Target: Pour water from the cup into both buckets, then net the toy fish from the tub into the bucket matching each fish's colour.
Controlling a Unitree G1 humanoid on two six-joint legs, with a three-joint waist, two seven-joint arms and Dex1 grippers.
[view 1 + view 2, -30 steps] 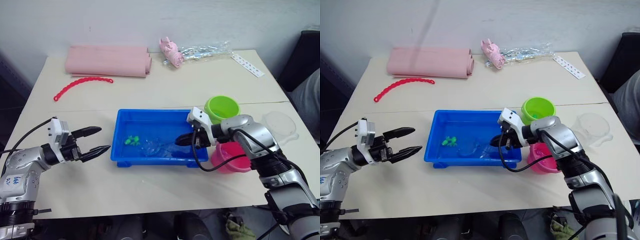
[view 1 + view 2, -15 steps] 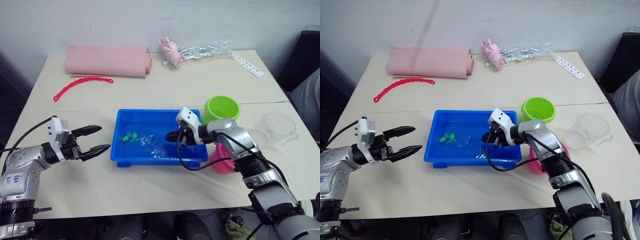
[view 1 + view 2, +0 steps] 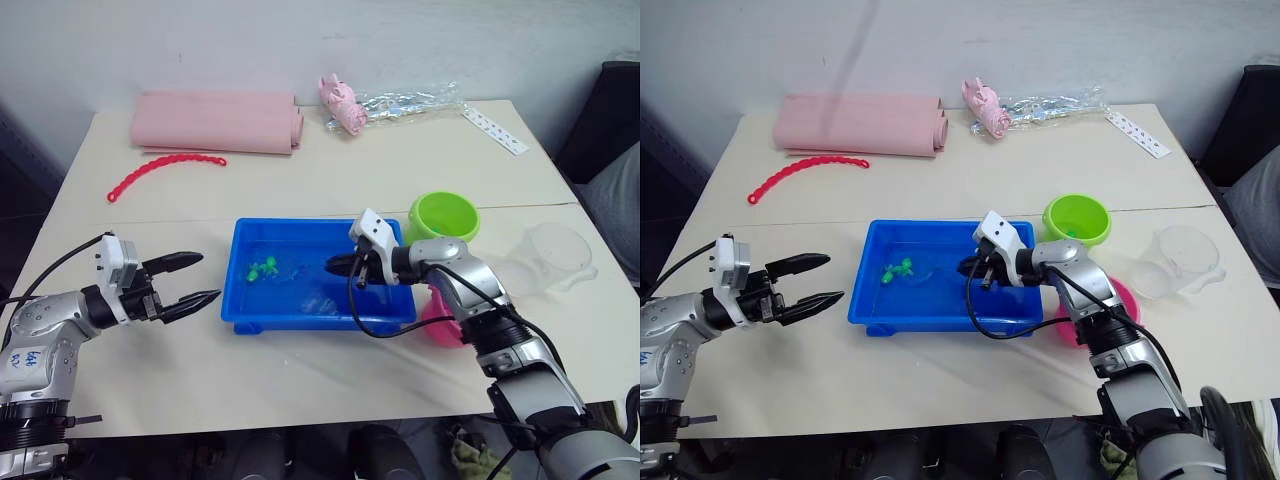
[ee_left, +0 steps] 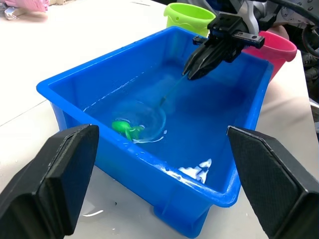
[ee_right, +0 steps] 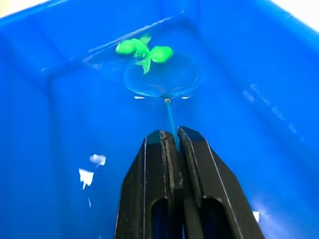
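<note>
The blue tub (image 3: 243, 300) sits mid-table with water in it. Two green toy fish (image 3: 263, 268) float near its left end. My right gripper (image 3: 338, 266) hangs over the tub's right half, shut on the net's thin stick (image 5: 171, 124). The net's hoop (image 5: 162, 77) lies in the water, touching the green fish (image 5: 143, 51). The lime green bucket (image 3: 444, 216) and the pink bucket (image 3: 441, 322) stand just right of the tub. The clear cup (image 3: 555, 255) is further right. My left gripper (image 3: 208, 277) is open, holding nothing, just left of the tub.
At the back of the table lie a rolled pink cloth (image 3: 215, 120), a red beaded chain (image 3: 160, 170), a pink pig toy (image 3: 342, 103), a clear plastic bag (image 3: 410, 100) and a white strip (image 3: 495, 130). A person's grey sleeve (image 3: 615, 200) shows at the right edge.
My right gripper has moved left across the tub, sweeping the net's hoop through the water up to the green fish. The left arm has stayed put.
</note>
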